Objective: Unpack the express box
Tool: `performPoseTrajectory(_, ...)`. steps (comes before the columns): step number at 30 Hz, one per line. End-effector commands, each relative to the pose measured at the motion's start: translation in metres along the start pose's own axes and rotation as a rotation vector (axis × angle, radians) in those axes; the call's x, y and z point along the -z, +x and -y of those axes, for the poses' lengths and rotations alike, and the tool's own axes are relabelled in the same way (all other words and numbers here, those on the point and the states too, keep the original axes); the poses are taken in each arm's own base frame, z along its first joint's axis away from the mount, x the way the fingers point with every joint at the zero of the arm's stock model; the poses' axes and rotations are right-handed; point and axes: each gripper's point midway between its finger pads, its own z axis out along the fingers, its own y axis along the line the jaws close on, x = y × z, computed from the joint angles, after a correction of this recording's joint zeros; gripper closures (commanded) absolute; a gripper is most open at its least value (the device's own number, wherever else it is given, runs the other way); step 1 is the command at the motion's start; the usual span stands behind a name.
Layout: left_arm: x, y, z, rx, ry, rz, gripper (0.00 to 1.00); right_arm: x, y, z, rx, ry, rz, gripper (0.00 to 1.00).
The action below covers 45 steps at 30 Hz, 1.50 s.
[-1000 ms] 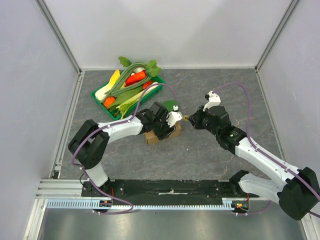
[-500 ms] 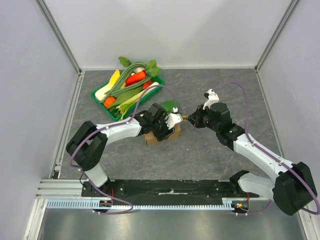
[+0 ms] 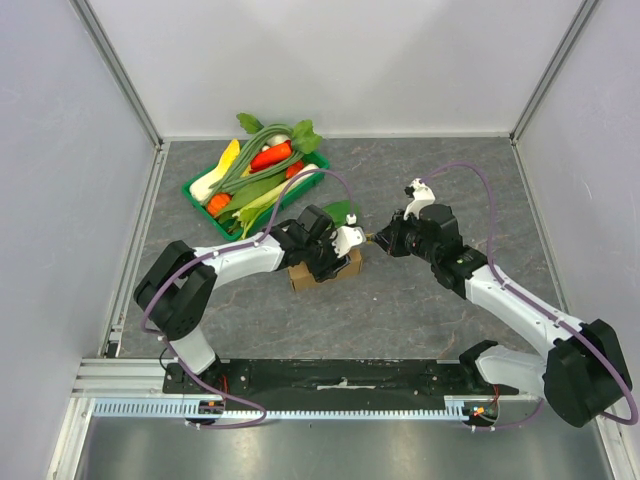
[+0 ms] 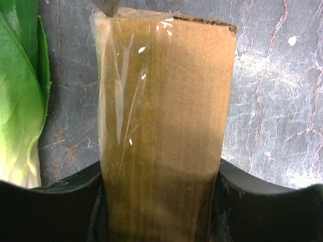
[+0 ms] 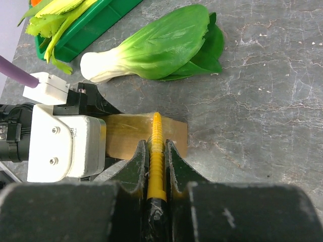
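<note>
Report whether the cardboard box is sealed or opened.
Sealed. The box top lies flat under smooth clear tape, no flap lifted; the yellow tool is held in the right gripper near the box's edge.

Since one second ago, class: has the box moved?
No. The box lies at the same spot and angle relative to the tray.

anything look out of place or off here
One bok choy lies loose on the table beside the express box, outside the green tray holding the other vegetables. Nothing looks spilled or damaged.
</note>
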Motion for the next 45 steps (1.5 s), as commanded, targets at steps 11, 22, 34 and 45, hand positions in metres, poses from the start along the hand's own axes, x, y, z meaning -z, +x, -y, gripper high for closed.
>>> performPoseTrajectory(11, -0.013, 0.034, -0.002, 0.047, -0.017, -0.123, 0.56, 0.014, 0.035, -0.004, 0.025, -0.03, -0.223, 1.0)
performPoseTrajectory(22, -0.012, 0.044, -0.023, 0.157, -0.073, -0.155, 0.63, 0.034, 0.066, -0.003, 0.022, -0.051, -0.353, 1.0)
performPoseTrajectory(34, -0.013, 0.047, -0.026, 0.169, -0.083, -0.179, 0.63, 0.056, 0.071, -0.004, 0.003, -0.05, -0.389, 1.0)
performPoseTrajectory(45, -0.004, 0.024, -0.015, 0.117, -0.046, -0.086, 0.6, 0.07, 0.026, 0.004, 0.032, 0.058, -0.236, 1.0)
